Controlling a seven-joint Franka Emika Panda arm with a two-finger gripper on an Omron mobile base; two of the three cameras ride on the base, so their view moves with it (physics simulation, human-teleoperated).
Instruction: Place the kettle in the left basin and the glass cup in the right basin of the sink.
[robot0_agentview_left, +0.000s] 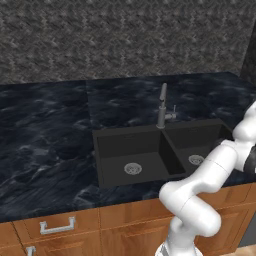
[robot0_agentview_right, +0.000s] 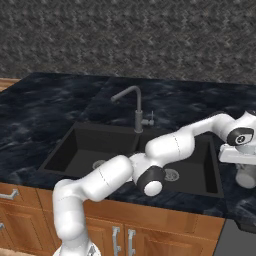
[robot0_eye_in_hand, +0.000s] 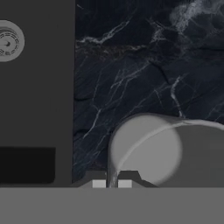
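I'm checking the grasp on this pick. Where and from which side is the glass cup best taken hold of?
By its thin rim wall, coming straight down from above. The glass cup stands upright on the counter right of the sink, mouth open upward, so one finger can go inside and one outside. The gripper already looks shut on the rim this way, in the hand view.

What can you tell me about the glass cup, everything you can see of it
The glass cup is pale grey and translucent, with a round open mouth and a thin rim. It stands on the dark marbled counter, to the right of the sink, outside both basins. The gripper is shut on its rim, one fingertip on each side of the wall. In the right base view it hangs just below the hand. Its handle can't be made out.
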